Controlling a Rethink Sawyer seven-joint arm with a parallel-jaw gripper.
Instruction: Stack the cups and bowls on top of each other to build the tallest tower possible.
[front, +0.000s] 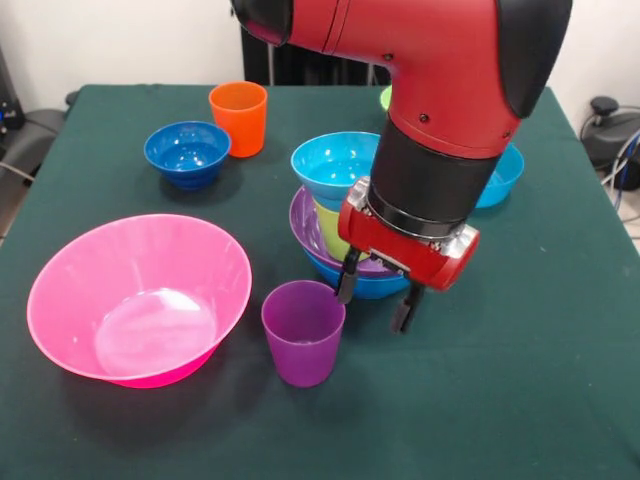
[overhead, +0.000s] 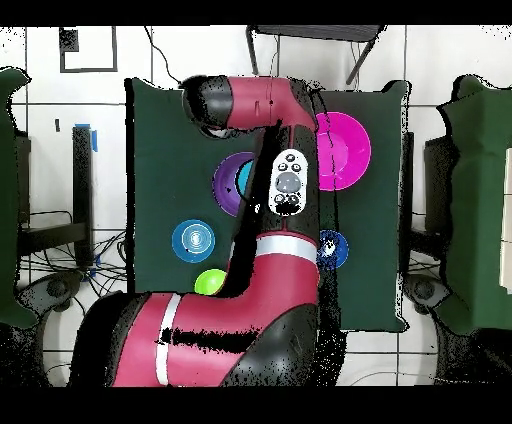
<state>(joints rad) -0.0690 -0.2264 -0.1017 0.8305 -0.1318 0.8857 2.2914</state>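
We saw the gripper (front: 376, 303) hanging low over the counter (front: 520, 400) with its 2 fingers spread apart and nothing between them. The purple cup (front: 303, 331) stood upright, mouth up, just beside the gripper on the picture's left side in the front view, and a little nearer that camera; the finger on that side was close to the cup's rim, though we could not tell whether it touched. Just behind the gripper stood the tower (front: 335, 225): a blue bowl at the base, a purple bowl in it, something lime green above that, and a turquoise bowl (front: 335, 162) on top. We judged the purple cup to be the next piece, so the move turned on a short sideways shift to straddle its rim, its long axis being vertical. The pink bowl (front: 138, 298) sat farther left, well apart from the gripper.
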